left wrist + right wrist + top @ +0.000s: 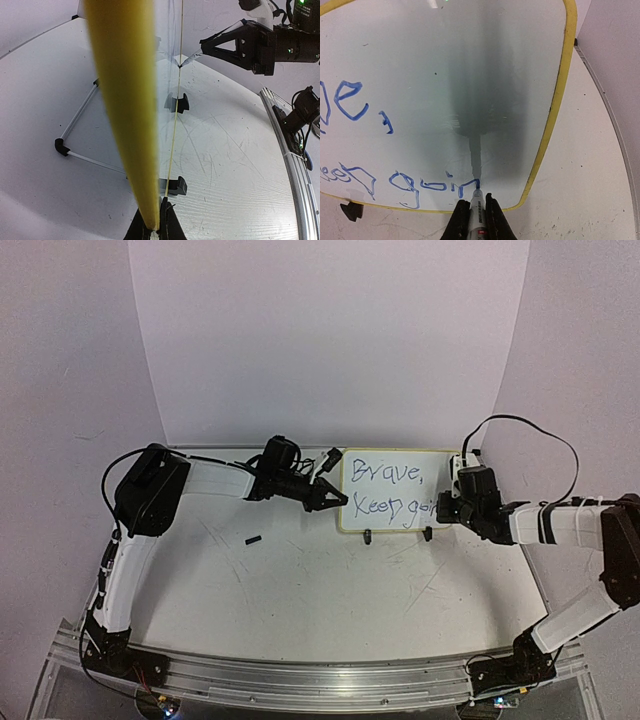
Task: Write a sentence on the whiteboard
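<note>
The whiteboard (395, 490) stands upright on two black clip feet (367, 536) at the back of the table. Blue writing on it reads "Brave, Keep goin". My left gripper (335, 498) is shut on the board's left edge; in the left wrist view the yellow rim (125, 100) runs up from between the shut jaws (152, 215). My right gripper (448, 508) is shut on a blue marker (476, 216). The marker's tip (478, 186) touches the whiteboard (445, 75) at the end of the last letter, near the lower right corner.
A small black cap (253, 538) lies on the scratched tabletop left of the board. A thin white rod frame with a black corner piece (61, 146) lies behind the board. A metal rail (330, 680) runs along the near edge. White walls close in the back and sides.
</note>
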`<state>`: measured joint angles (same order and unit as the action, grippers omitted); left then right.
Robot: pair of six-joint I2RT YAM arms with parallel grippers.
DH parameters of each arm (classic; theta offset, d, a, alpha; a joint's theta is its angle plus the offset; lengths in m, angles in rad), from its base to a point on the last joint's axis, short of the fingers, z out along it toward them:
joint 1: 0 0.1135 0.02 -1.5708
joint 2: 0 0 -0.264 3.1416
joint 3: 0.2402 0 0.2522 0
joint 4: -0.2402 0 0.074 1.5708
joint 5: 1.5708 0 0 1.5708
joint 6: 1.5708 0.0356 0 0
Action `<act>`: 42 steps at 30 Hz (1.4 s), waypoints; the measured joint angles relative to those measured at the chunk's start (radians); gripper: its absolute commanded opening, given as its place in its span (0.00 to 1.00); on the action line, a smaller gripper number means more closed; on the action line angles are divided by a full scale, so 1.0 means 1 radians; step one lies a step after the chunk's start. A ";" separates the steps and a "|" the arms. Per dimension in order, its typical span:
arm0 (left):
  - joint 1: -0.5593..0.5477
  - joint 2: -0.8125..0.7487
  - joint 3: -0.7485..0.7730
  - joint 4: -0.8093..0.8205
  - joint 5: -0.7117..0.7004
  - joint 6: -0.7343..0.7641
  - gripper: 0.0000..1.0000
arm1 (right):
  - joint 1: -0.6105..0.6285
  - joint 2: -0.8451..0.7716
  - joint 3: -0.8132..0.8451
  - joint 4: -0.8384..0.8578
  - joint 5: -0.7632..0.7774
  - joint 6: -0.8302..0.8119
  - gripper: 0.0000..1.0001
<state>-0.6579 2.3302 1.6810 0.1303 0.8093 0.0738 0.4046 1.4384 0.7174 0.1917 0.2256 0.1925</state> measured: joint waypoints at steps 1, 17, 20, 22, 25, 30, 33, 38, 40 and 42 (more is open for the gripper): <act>0.000 0.000 0.000 0.000 0.000 0.000 0.00 | 0.000 0.000 0.000 0.000 0.000 0.000 0.00; 0.000 0.000 0.000 0.000 0.000 0.000 0.00 | 0.000 0.024 0.000 -0.027 -0.018 0.008 0.00; 0.000 0.000 0.000 0.000 0.000 0.004 0.00 | 0.000 -0.030 0.000 -0.027 -0.031 0.007 0.00; 0.000 0.000 0.000 0.000 0.000 0.005 0.00 | 0.000 -0.062 0.000 -0.026 -0.031 0.007 0.00; 0.000 0.000 0.000 0.000 0.000 0.005 0.00 | -0.002 -0.086 0.000 -0.020 -0.029 0.007 0.00; 0.000 0.000 0.000 0.000 0.000 0.005 0.00 | -0.033 -0.087 0.000 -0.025 -0.028 0.007 0.00; 0.000 0.000 0.000 0.000 0.000 0.005 0.00 | -0.047 -0.087 0.000 -0.026 -0.027 0.008 0.00; 0.000 0.000 0.000 0.000 0.000 0.005 0.00 | -0.051 -0.084 0.000 -0.027 -0.026 0.008 0.00; 0.000 0.000 0.000 0.000 0.000 0.005 0.00 | -0.052 -0.077 0.000 -0.027 -0.025 0.008 0.00; 0.000 0.000 0.000 0.000 0.000 0.005 0.00 | -0.053 -0.064 0.000 -0.027 -0.025 0.009 0.00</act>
<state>-0.6575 2.3302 1.6810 0.1303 0.8093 0.0788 0.3515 1.3739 0.7177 0.1642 0.2008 0.2016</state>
